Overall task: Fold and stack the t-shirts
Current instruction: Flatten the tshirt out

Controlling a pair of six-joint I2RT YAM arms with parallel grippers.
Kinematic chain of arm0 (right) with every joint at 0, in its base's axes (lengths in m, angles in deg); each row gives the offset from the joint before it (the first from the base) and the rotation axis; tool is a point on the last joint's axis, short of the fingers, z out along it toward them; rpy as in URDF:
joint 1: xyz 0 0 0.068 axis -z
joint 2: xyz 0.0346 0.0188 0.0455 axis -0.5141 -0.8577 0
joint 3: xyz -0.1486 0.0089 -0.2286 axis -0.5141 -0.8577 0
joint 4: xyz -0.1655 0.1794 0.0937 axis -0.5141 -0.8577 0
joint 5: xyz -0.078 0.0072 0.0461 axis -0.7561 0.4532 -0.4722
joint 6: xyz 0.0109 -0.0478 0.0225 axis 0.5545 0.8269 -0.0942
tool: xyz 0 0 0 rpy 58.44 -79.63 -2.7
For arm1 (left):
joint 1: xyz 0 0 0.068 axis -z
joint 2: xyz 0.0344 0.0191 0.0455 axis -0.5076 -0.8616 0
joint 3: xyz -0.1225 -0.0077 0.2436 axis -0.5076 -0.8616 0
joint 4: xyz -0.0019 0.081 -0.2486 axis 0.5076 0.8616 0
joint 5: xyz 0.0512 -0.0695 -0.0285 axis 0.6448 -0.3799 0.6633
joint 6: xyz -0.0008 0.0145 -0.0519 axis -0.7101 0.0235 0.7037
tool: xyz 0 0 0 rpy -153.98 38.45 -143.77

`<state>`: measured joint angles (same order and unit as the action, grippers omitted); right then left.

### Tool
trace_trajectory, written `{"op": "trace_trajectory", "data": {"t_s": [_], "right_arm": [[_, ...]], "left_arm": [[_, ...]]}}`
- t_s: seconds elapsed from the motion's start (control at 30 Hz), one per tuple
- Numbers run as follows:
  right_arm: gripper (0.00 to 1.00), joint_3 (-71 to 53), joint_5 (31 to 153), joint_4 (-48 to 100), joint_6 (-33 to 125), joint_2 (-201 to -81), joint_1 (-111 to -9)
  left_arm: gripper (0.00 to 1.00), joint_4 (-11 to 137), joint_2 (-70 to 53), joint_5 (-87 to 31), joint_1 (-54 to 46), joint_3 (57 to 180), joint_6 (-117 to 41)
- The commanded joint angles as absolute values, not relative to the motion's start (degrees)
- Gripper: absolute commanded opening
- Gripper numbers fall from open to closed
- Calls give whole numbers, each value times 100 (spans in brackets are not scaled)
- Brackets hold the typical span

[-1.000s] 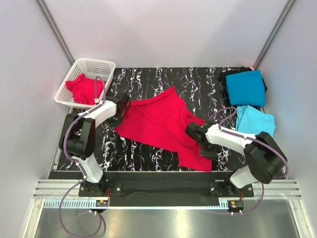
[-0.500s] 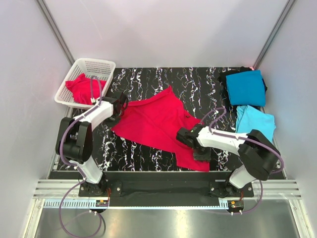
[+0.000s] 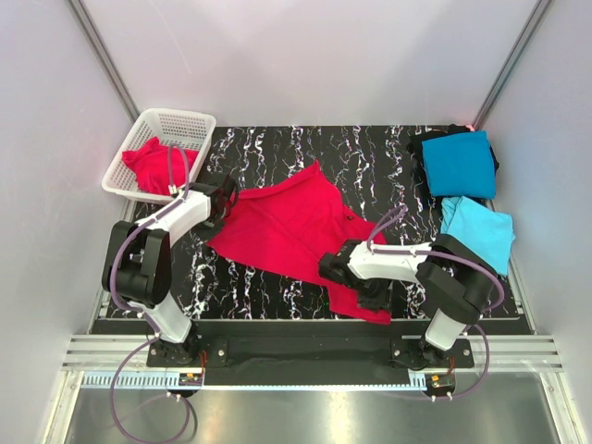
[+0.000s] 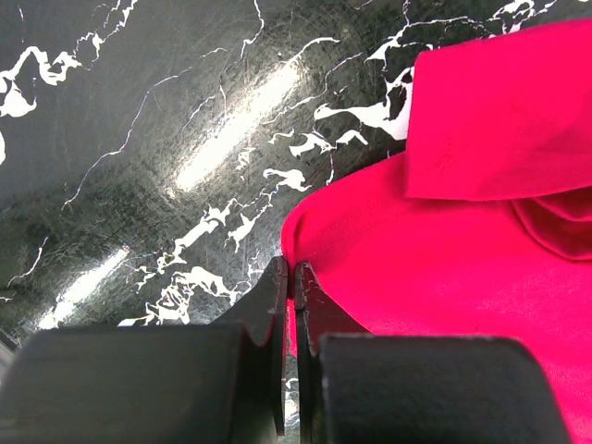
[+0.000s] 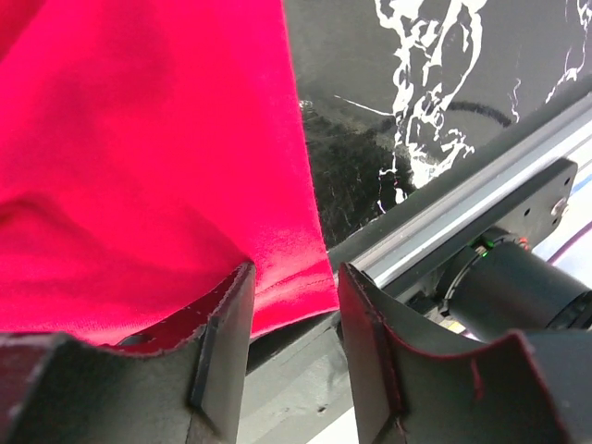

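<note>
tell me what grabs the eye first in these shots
A crimson t-shirt lies spread across the middle of the black marble table, the left hand pinched shut on its left corner and the right hand open over its near hem. At the far right sit a folded teal t-shirt and a sky-blue t-shirt just nearer; a white basket at the far left holds another red t-shirt.
</note>
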<state>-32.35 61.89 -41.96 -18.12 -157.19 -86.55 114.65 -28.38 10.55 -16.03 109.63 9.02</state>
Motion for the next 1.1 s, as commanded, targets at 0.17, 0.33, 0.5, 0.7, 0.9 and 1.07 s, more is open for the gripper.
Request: {"op": "trace_trajectory", "data": {"t_s": [0.17, 0.33, 0.5, 0.7, 0.9, 1.07], "right_arm": [[43, -2935, 5952, -3763, -2022, -15764, -8701], [43, -1670, 5119, -4667, -1706, -15922, -8710], [44, -763, 4983, -4373, -863, -16098, -8587], [43, -1482, 6408, -2798, -334, -16327, -8534], [46, -1948, 7050, -1796, -71, -16485, -8210], [48, -2756, 7901, -619, 316, -16178, -7385]], "left_arm": [[0, 11340, -2432, 1035, -1644, 10945, 853], [0, 11297, -2292, 833, -1636, 10892, 757], [0, 11235, -2134, 534, -1636, 10805, 607], [0, 11226, -1888, 376, -1618, 10699, 467], [0, 11209, -1808, 235, -1609, 10681, 379], [0, 11191, -1826, 200, -1592, 10655, 352]]}}
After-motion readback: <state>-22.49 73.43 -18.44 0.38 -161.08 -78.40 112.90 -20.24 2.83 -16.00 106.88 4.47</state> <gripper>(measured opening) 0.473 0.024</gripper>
